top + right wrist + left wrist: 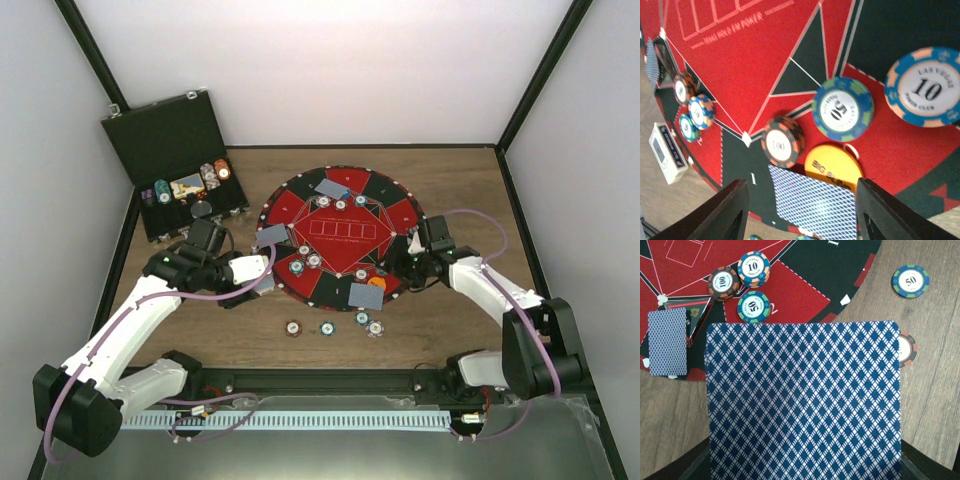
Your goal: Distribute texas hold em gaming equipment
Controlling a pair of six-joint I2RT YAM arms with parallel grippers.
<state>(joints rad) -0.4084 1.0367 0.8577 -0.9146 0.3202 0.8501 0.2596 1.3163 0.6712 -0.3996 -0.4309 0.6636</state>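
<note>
My left gripper [258,272] hovers at the mat's left edge, shut on a deck of blue-diamond-backed playing cards [804,400] that fills the lower left wrist view and hides the fingers. Beyond it on the mat lie a card [667,341] and chips marked 100 [723,283], 10 [754,267] and a teal one [754,306]. My right gripper [805,210] is open over the mat's near right edge, its jaws wide apart above a face-down card [815,205] and an orange "Big Blind" disc [834,165]. Chips marked 100 [782,141], 50 [842,108] and 10 [925,86] lie just past it.
The round red-and-black mat [340,215] fills the table's middle. The open black case [165,150] stands at the back left with chips in it. Several loose chips [361,318] lie on the wood in front of the mat; a 50 chip [910,281] is among them.
</note>
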